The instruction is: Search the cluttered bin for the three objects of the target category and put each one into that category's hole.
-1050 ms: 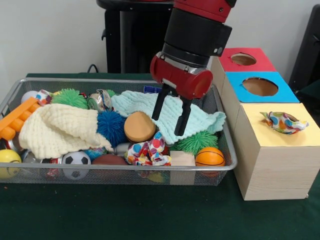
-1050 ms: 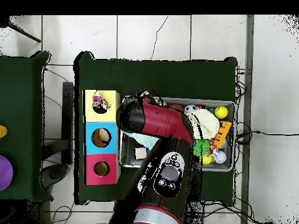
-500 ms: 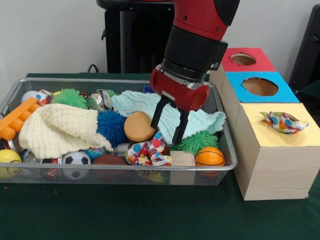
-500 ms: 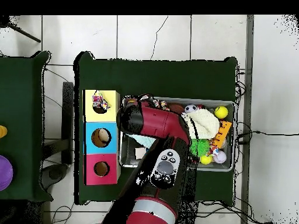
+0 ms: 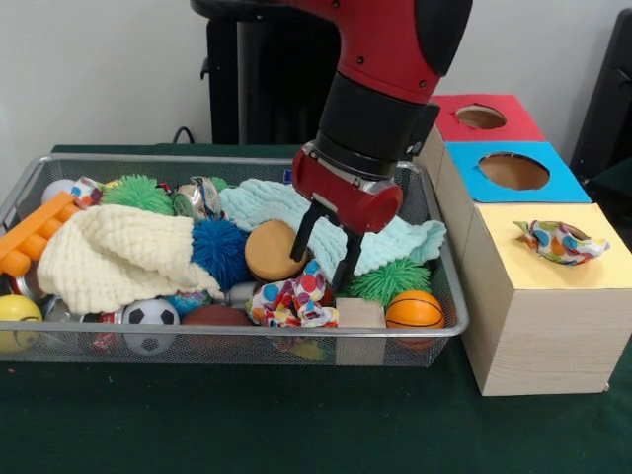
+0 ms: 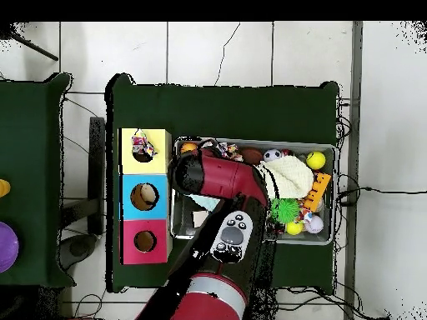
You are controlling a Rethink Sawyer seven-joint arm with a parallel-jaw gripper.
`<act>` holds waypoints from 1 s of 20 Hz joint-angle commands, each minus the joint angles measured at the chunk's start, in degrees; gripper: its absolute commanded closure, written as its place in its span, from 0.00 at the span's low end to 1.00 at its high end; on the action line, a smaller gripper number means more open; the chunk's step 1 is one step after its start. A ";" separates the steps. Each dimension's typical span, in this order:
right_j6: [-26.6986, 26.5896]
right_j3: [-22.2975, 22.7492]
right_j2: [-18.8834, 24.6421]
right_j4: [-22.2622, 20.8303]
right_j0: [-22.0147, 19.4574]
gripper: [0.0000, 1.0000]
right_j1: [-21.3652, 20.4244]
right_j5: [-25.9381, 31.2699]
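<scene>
While the colourful crumpled cloth (image 5: 293,300) lies low in the wire bin (image 5: 197,338) near its front rim, we see the hand (image 5: 323,255) just above it, at about one o'clock from it, fingers (image 5: 348,265) spread apart and gripping nothing. One fingertip hangs beside the tan round block (image 5: 275,251), the other over the edge of the mint knitted cloth (image 5: 390,240).

A second patterned cloth (image 5: 560,241) sits on the yellow box top (image 5: 558,267), at three o'clock from the bin, half sunk in its hole. The blue box top (image 5: 513,172) and red box top (image 5: 482,118) lie beyond it, each with an open round hole.

Around the first cloth we find a wooden cube (image 5: 359,313), an orange ball (image 5: 414,309), a green spiky ball (image 5: 387,279), a blue spiky ball (image 5: 219,250), a cream knitted cloth (image 5: 114,257) and a small football (image 5: 150,316).

The bin and boxes stand on a dark green desk (image 5: 247,415). From overhead, the desk (image 6: 233,104) stands on pale floor tiles (image 6: 217,50), with cables trailing.
</scene>
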 commanded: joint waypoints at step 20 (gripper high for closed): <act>4.75 4.01 7.58 -0.33 -2.26 0.00 4.63 -5.23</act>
